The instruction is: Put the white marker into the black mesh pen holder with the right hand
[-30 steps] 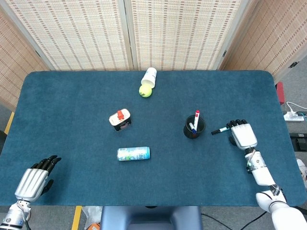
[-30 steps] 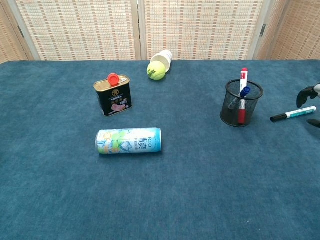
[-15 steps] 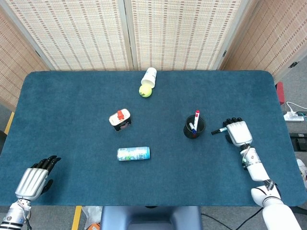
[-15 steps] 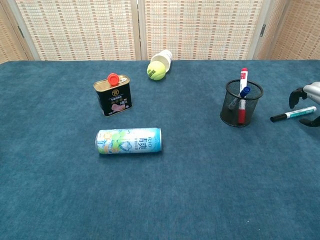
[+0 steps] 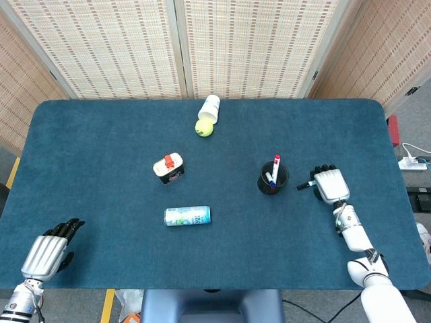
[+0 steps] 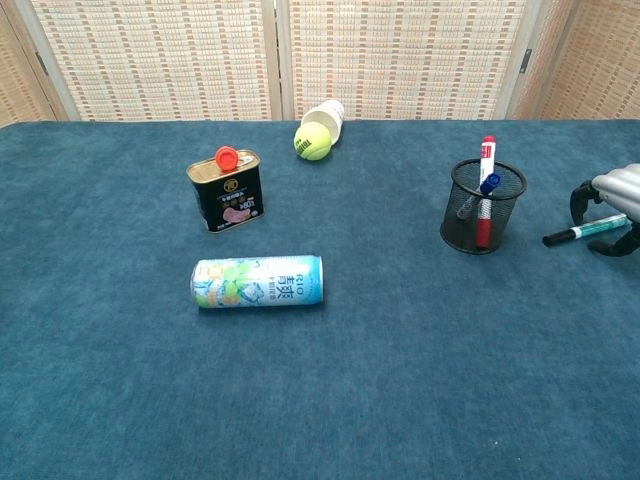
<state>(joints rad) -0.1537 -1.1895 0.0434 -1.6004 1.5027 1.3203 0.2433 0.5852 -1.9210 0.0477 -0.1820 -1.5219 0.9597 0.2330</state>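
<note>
The white marker point(image 5: 304, 185) point(image 6: 576, 233) lies on the blue table, black tip pointing left, just right of the black mesh pen holder point(image 5: 263, 183) point(image 6: 462, 228). A red and a blue pen stand in the holder. My right hand point(image 5: 325, 184) point(image 6: 608, 190) hovers over the marker's right part, fingers arched on the far side and thumb on the near side; no grip shows. At the near left corner my left hand point(image 5: 47, 252) hovers with nothing in it, fingers slightly curled.
A light blue drink can point(image 5: 188, 215) point(image 6: 258, 281) lies on its side mid-table. A small black tin with a red cap point(image 5: 168, 167) point(image 6: 226, 190) stands behind it. A tennis ball point(image 5: 204, 127) point(image 6: 313, 143) and a tipped white cup point(image 5: 211, 107) lie at the back.
My right hand has moved left toward the holder and now covers more of the marker, fingers curling around it. The marker has barely shifted. The left hand stays put.
</note>
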